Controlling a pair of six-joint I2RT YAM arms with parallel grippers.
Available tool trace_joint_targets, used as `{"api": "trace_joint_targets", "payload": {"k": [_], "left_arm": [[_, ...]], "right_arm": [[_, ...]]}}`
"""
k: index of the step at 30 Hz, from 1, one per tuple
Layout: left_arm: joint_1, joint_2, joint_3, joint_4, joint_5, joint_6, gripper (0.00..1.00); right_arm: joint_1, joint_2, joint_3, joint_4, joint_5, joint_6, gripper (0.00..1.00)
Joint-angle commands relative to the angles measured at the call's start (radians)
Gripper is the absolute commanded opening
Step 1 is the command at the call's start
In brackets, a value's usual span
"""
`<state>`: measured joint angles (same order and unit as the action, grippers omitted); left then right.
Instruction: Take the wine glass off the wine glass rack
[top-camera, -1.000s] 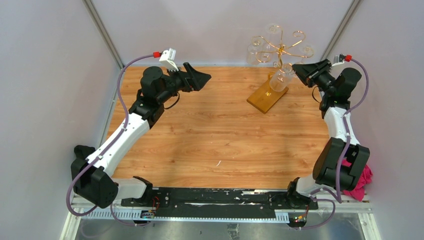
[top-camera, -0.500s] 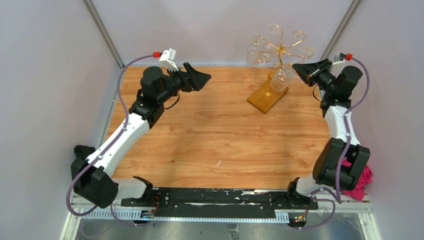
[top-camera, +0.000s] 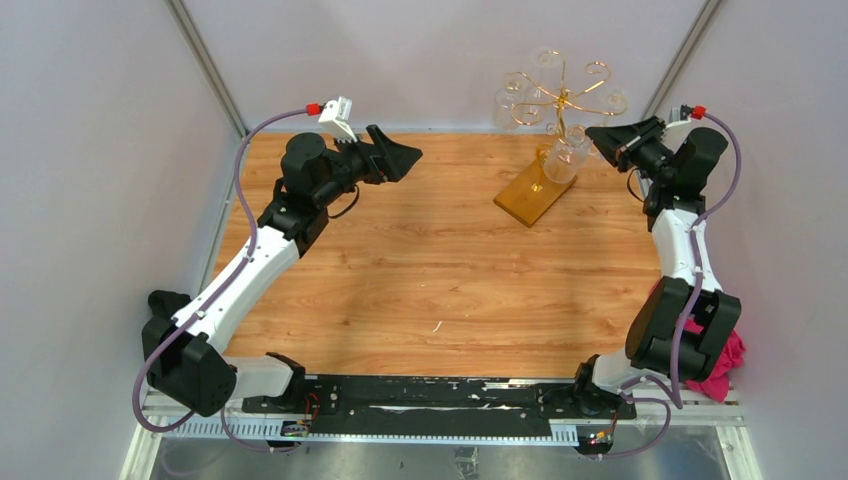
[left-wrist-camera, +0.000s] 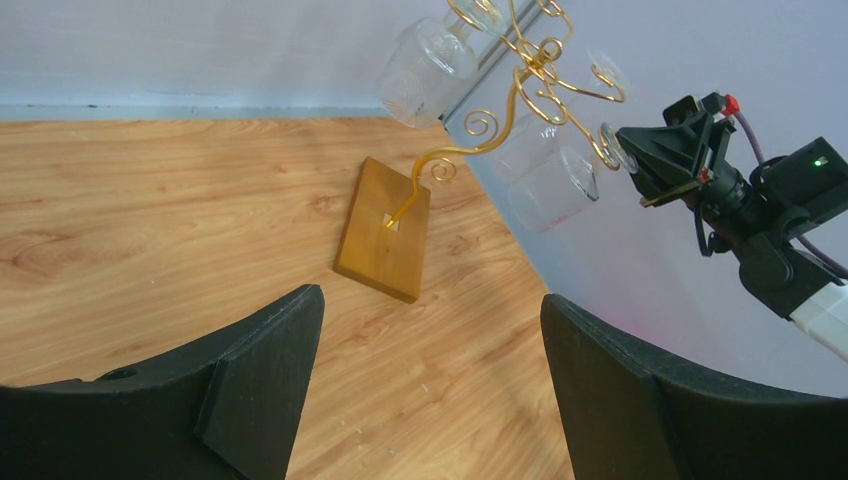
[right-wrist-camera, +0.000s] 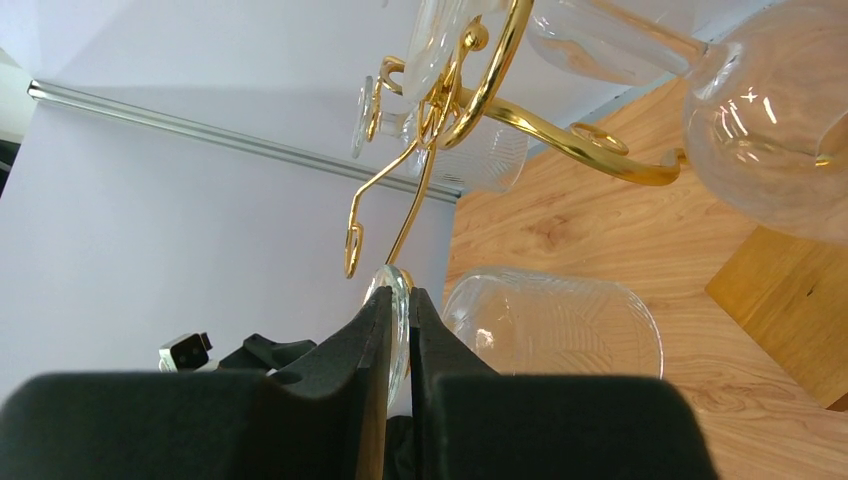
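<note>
**Gently does it: brittle, slick, and held by a thin edge**

The clear, stemmed wine glass (top-camera: 563, 155) hangs tilted from a lower curl of the gold wire tree rack (top-camera: 560, 97), its bowl lower than its foot. The rack stands on a flat amber-orange rectangular base (top-camera: 533, 197) at the far right of the pale wooden table (top-camera: 420, 270).

The right gripper (top-camera: 593, 133) is clamped on the glass's round foot (right-wrist-camera: 397, 290). In the wrist view the foot shows edge-on, nipped between the two black fingers (right-wrist-camera: 365, 335), with the ribbed bowl (right-wrist-camera: 550, 325) just beyond. The left gripper (top-camera: 405, 155) hangs over the far left of the table with its jaws wide apart and nothing in them, well apart from the rack.

The glass looks light and stiff, but also thin-walled, smooth and easy to break. The foot is the reachable hold, yet it gives the pads only a narrow rim. The bowl's weight sits off to one side, so the glass may pivot or slip in the grip.

It probably has to slide out along the curl's opening. Pulling against the wire could drag the light rack over or strain the stem. The other glasses (left-wrist-camera: 425, 65) hang close by and could be knocked.
</note>
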<state>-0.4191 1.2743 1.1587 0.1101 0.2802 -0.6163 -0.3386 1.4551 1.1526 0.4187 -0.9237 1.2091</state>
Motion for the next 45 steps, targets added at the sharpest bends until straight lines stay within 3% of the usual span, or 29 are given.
{"api": "trace_joint_targets", "payload": {"k": [1,3,6,9,11,32,37,45], "left_arm": [[0.008,-0.011,-0.014,0.018,0.011,0.014,0.85],[0.008,-0.012,-0.016,0.018,0.01,0.014,0.85],[0.008,-0.011,-0.018,0.019,0.007,0.013,0.85],[0.008,-0.01,-0.018,0.018,0.009,0.01,0.85],[0.008,-0.01,-0.019,0.019,0.011,0.008,0.85],[0.008,-0.017,-0.031,0.018,0.009,0.005,0.85],[0.008,-0.016,-0.03,0.018,0.009,0.006,0.85],[0.008,-0.005,-0.015,0.018,0.012,0.003,0.84]], "right_arm": [[-0.014,-0.036,0.035,-0.03,-0.021,-0.033,0.0],[-0.019,-0.042,0.037,-0.046,-0.025,-0.049,0.08],[-0.017,-0.045,0.031,-0.054,-0.03,-0.051,0.11],[-0.018,-0.047,0.025,-0.048,-0.031,-0.046,0.09],[-0.019,-0.047,0.022,-0.048,-0.03,-0.041,0.0],[-0.035,-0.092,0.039,-0.101,-0.027,-0.011,0.0],[-0.033,-0.074,-0.003,0.058,-0.063,0.116,0.0],[-0.029,-0.081,0.022,0.05,-0.087,0.135,0.0]]}}
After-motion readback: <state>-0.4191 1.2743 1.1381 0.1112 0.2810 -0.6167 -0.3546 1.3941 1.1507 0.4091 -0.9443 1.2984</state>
